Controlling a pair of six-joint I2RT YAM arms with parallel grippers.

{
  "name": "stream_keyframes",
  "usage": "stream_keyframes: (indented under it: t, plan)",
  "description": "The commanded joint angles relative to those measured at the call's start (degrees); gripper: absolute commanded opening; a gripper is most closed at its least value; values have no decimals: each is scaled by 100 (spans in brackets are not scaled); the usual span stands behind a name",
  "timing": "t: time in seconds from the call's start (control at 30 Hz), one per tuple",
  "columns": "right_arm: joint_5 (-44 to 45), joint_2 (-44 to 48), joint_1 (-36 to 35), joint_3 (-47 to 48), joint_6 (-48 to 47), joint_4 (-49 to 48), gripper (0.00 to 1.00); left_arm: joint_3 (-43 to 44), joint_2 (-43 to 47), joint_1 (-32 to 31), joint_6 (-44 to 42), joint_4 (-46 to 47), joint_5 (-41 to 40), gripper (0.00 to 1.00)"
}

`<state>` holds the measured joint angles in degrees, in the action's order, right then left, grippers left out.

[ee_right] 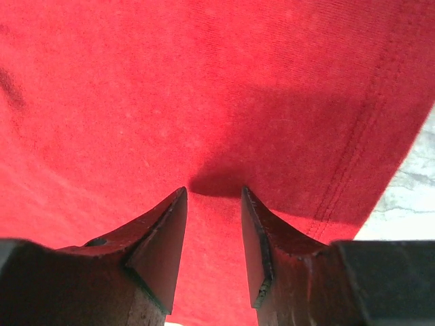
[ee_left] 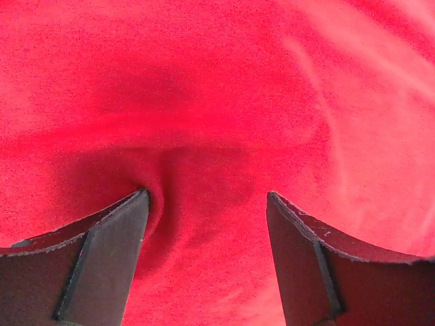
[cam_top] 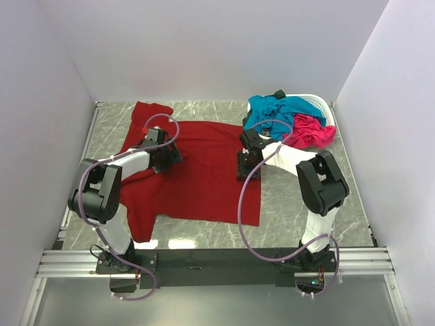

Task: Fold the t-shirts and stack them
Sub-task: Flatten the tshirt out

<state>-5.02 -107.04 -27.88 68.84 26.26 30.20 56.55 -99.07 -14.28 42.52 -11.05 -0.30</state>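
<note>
You are starting the first fold: both jaws rest open on the spread dark red t-shirt (cam_top: 204, 183), and next must pinch cloth.

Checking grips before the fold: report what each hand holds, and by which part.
Nothing is held. The left hand and the right hand both stand open, tips pressed on the spread red shirt, the right one near its hem.

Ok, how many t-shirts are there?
3. The dark red t-shirt lies spread on the table; the teal t-shirt and pink t-shirt are bunched at the white basket, far right. More may hide underneath.
</note>
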Motion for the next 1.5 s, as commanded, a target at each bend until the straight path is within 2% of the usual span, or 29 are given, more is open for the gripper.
stream_keyframes:
  t: [0.0, 0.3, 0.47, 0.57, 0.67, 0.8, 0.9, 1.0, 1.03, 1.13, 1.17, 1.47]
  plan:
    - [343, 8, 177, -415, 125, 267, 45, -83, -332, -389, 10, -73, 486, 76]
    - [326, 553, 792, -1021, 265, 294, 45, 14, -447, -1366, 669, -73, 1233, 77]
    - [352, 720, 968, -1162, 248, 303, 45, 259, -237, -1569, 846, -247, 1559, 77]
    - [361, 790, 1012, -1127, 222, 329, 46, 680, 185, -1516, 715, -608, 1279, 81]
    - [291, 904, 1021, -1066, 204, 338, 46, 1041, 624, -1061, 635, -1022, 1058, 85]
    - [212, 1062, 1012, -978, 204, 338, 46, 954, 1493, 290, 459, -1207, 602, 86]
    - [168, 1107, 1004, -934, 195, 320, 46, 673, 1732, 987, 55, -1338, 162, 83]
    - [133, 1115, 1012, -864, 186, 320, 46, 383, 1593, 1287, -288, -1391, 91, 76]
    - [132, 1107, 1012, -829, 178, 338, 46, 269, 1549, 1314, -410, -1374, 48, 69]
    - [150, 1168, 1012, -802, 169, 355, 46, 67, 1425, 1402, -464, -1277, 47, 57]
    - [159, 1212, 1004, -811, 169, 355, 46, 49, 1356, 1411, -473, -1199, -188, 56]
    - [115, 1397, 1012, -1004, 195, 312, 46, 49, 854, 1815, -719, -1031, -427, 56]
